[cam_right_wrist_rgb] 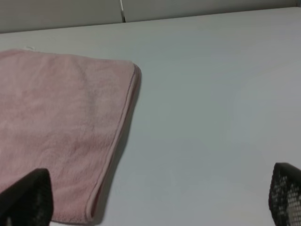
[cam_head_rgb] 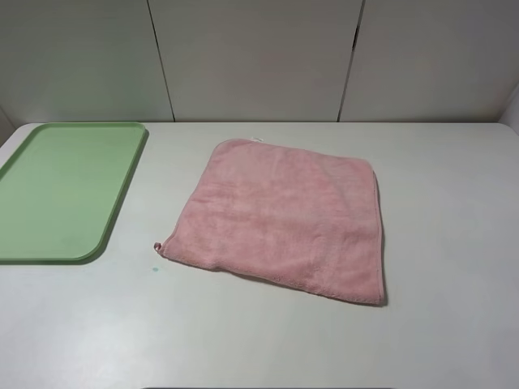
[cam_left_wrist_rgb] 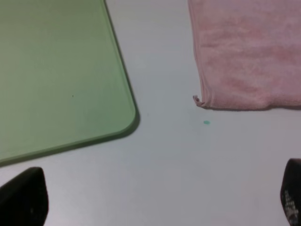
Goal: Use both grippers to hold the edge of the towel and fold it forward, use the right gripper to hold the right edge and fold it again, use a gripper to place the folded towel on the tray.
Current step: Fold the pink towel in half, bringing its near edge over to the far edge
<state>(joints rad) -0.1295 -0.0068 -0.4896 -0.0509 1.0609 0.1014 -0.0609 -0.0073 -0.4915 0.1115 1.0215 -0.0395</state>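
The pink towel (cam_head_rgb: 284,219) lies spread flat in the middle of the white table, its small corner loop (cam_head_rgb: 158,246) at the near left. The light green tray (cam_head_rgb: 65,186) rests to its left, with nothing on it. Neither arm shows in the high view. In the left wrist view my left gripper (cam_left_wrist_rgb: 157,197) is open above bare table, short of the tray (cam_left_wrist_rgb: 56,70) and the towel's loop corner (cam_left_wrist_rgb: 196,100). In the right wrist view my right gripper (cam_right_wrist_rgb: 155,195) is open too, hovering near the towel's right hem (cam_right_wrist_rgb: 123,122). Neither gripper holds or touches anything.
A tiny green speck (cam_head_rgb: 155,270) marks the table near the towel's loop corner. Pale wall panels (cam_head_rgb: 251,57) close off the far edge of the table. Bare tabletop runs to the right of the towel and along the near side.
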